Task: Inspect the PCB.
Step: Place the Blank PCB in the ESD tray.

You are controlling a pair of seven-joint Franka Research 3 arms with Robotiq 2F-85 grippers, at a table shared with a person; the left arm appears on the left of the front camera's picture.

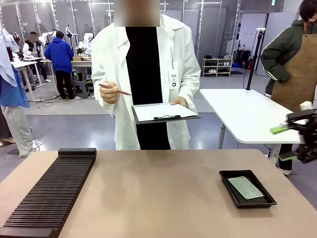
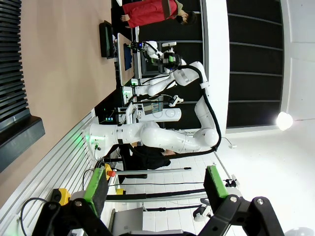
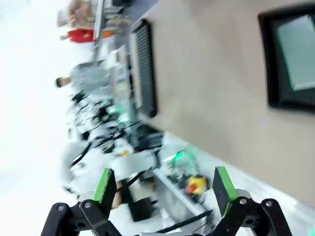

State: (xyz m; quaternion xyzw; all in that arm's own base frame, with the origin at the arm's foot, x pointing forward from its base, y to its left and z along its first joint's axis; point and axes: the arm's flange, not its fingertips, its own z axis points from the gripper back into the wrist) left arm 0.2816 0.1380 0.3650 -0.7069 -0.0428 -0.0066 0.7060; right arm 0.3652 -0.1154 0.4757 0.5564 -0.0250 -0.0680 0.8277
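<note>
The PCB, a thin green board with a fine pale dot grid, lies flat in a shallow black tray at the table's right. In the right wrist view the PCB and tray sit at the upper right, blurred. My right gripper hangs open at the right edge of the front view, above and right of the tray, nothing between its fingers. It also shows open and empty in its own wrist view. My left gripper stands open and empty, pointing away from the table.
A long black slotted rack lies along the table's left side. Across the table a person in a white coat holds a clipboard with paper and a red pen. A white table stands behind at right.
</note>
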